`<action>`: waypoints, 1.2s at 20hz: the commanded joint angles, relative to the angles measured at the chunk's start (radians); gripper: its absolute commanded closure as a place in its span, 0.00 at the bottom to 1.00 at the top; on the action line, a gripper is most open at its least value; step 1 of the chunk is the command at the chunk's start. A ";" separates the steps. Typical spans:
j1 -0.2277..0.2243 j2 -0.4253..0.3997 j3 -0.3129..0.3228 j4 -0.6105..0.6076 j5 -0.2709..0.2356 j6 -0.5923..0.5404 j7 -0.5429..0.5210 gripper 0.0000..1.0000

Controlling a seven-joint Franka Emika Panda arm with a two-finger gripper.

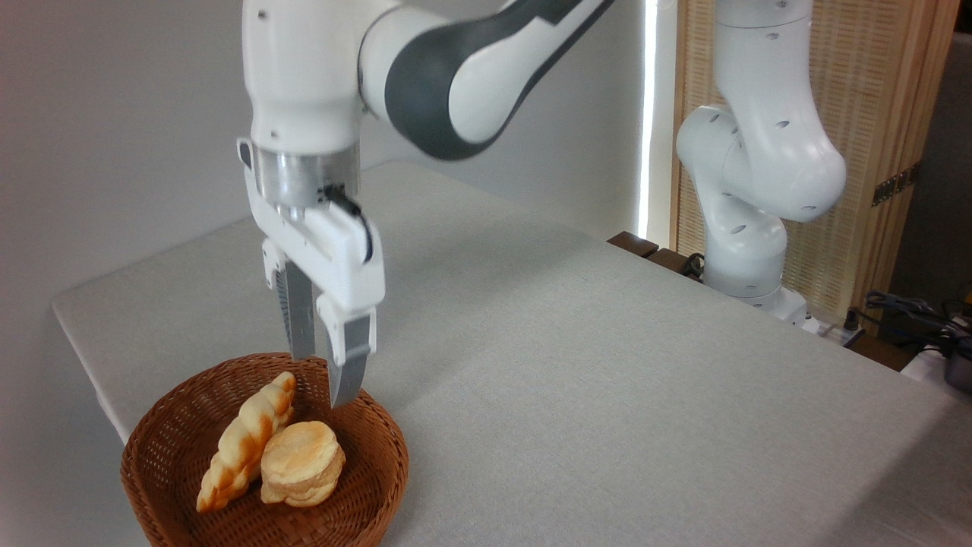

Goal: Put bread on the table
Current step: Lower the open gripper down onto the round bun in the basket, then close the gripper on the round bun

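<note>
I am hovering my gripper (325,380), fully open and empty, over the basket (380,486); descending off-centre risks nudging the braided loaf (243,441) instead of gripping the bread (304,462).

Plain pale grey wall (114,114) fills the back and left, smooth and bare. Over on the right, a thin bright strip of daylight (650,114) runs top to bottom beside a woven bamboo screen (850,91) in a light wooden frame, with a small dark plate on its edge. Low at far right, dark cables (907,308) trail in shadow; what lies past them is too dim to tell.
</note>
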 commanded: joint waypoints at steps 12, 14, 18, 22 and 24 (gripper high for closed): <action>0.015 0.148 0.024 0.001 0.011 0.186 0.328 0.00; 0.017 0.153 0.024 0.001 0.011 0.186 0.329 0.00; 0.017 0.165 0.022 0.004 0.002 0.189 0.328 0.00; 0.017 0.163 0.022 0.006 0.004 0.189 0.331 0.48; 0.017 0.163 0.022 0.006 0.004 0.188 0.331 0.61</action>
